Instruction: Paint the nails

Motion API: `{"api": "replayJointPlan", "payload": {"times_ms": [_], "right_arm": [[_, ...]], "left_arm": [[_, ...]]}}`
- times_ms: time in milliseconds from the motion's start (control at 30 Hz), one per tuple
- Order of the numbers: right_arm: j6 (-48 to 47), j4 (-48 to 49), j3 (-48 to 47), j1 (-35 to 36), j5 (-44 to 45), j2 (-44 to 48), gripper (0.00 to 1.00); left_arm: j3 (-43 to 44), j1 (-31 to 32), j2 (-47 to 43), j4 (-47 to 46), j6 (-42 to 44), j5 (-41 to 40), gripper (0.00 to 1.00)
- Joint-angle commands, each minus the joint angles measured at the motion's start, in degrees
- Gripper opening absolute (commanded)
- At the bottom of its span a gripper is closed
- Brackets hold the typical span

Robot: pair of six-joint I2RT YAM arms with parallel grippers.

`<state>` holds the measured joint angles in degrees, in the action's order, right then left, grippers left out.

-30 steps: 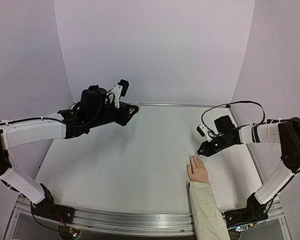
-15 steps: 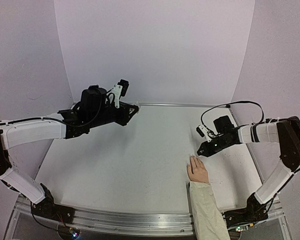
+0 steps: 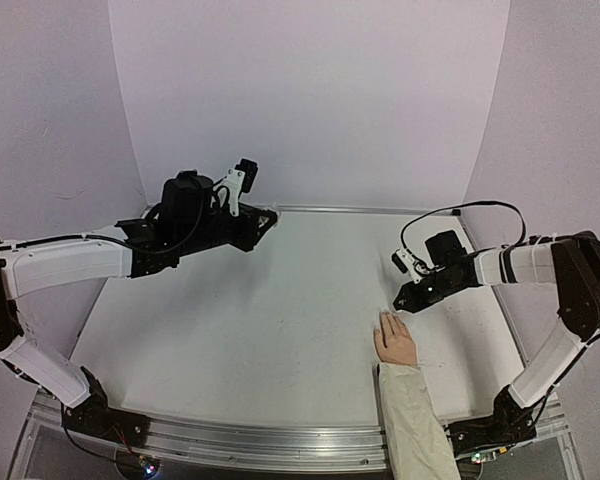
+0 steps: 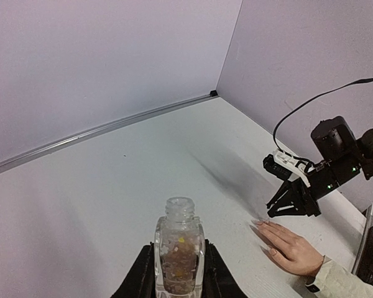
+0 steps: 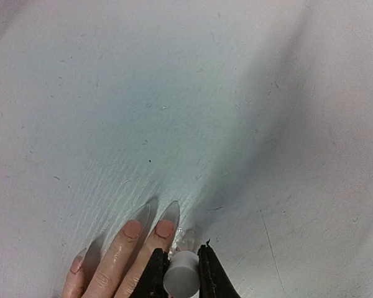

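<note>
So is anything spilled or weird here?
Nothing is spilled or broken. The bottle has no cap, but it stands upright in the left tool; the white cap is in the right tool, by the nails of the hand.

Pale lilac walls (image 3: 310, 100) enclose a white, lightly scuffed counter (image 3: 260, 330) on three sides; an aluminium rail (image 3: 250, 440) edges its near side.

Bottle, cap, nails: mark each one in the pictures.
bottle (image 4: 179, 256): left wrist view, on its clear glass body.
cap (image 5: 179, 280): right wrist view, on its white top.
nails (image 5: 164, 228): right wrist view, on the pink nail nearest the cap.
</note>
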<state>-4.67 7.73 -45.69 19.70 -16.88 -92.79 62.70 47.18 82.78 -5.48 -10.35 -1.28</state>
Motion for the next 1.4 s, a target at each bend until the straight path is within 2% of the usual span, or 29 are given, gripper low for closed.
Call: {"api": "replayJointPlan", "payload": {"times_ms": [0, 800, 1367], "right_arm": [[0.93, -1.75, -1.72, 0.65, 0.61, -0.59, 0.00], [2.11, -0.28, -2.47, 1.15, 1.00, -1.42, 0.00], [2.73, 1.33, -1.20, 1.13, 3.30, 1.65, 0.00]], "left_arm": [[2.43, -0.24, -1.22, -1.75, 0.31, -0.48, 0.00], [2.41, -0.33, -1.18, -1.78, 0.40, -0.92, 0.00], [1.92, -0.33, -1.75, -1.74, -0.18, -0.83, 0.00]]}}
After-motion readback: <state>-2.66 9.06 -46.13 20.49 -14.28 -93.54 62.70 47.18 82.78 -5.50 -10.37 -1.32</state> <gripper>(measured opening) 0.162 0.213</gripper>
